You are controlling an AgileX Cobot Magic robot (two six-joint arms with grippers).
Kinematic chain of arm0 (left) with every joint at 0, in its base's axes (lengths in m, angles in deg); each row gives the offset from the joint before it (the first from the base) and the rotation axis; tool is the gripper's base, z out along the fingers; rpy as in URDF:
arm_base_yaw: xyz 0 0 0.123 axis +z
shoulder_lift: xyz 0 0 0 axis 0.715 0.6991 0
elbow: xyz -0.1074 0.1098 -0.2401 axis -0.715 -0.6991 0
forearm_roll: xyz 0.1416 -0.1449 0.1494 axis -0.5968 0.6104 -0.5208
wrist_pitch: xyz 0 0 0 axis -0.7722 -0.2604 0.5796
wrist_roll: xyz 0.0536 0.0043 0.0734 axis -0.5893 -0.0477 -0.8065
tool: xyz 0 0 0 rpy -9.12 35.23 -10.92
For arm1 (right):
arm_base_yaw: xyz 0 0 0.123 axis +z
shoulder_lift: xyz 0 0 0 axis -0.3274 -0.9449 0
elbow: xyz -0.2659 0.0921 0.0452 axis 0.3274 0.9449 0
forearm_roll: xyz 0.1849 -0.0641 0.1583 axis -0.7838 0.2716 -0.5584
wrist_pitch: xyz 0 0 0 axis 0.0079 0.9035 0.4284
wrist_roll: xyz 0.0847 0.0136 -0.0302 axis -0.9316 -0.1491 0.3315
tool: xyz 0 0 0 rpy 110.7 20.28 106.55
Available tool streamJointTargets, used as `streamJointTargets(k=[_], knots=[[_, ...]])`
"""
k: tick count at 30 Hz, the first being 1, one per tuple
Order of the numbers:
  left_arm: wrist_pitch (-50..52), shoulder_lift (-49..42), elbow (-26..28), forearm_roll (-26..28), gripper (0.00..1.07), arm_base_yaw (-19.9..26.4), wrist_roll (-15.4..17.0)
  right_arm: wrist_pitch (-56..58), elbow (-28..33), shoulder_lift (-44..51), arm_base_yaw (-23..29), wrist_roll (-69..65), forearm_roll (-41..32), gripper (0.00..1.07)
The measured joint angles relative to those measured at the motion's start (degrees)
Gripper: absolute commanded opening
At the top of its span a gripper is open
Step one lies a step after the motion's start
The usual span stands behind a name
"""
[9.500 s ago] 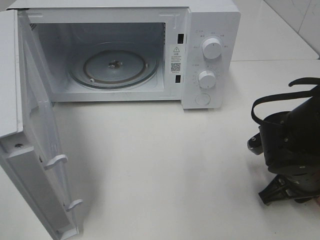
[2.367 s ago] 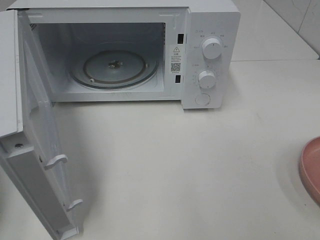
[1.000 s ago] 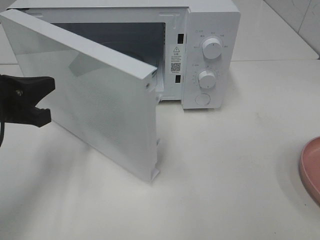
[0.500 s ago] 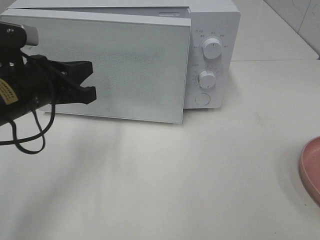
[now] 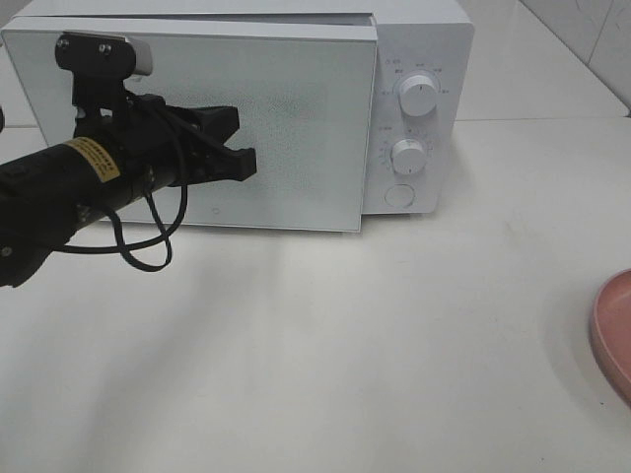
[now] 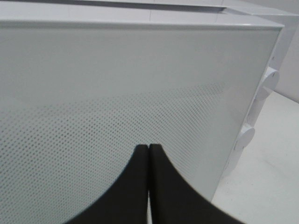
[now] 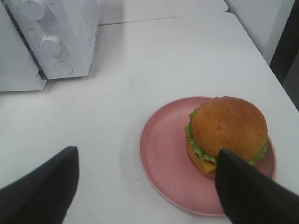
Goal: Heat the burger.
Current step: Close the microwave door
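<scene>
The burger, with a golden-brown bun, lettuce and cheese, sits on a pink plate in the right wrist view, on the white table right of the microwave. My right gripper is open above the plate with nothing between its fingers; it is outside the high view. The white microwave has its door against its front. My left gripper is shut and empty, its tips at the door's face; the left wrist view shows the fingertips together against the dotted door panel.
Only the pink plate's rim shows at the right edge of the high view. Two knobs and a round button are on the microwave's right panel. The white table spreads in front.
The microwave door has swung from half open to against the front. My left arm has moved right with it, its shut gripper now at the middle of the door.
</scene>
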Motion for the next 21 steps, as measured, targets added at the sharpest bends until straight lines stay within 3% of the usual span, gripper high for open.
streamJointTargets(k=[21], knots=[[-0.2,9.3,13.2,1.5,0.00,-1.0,0.6,0.0,0.0,0.0,0.0,0.0,0.0,0.75]])
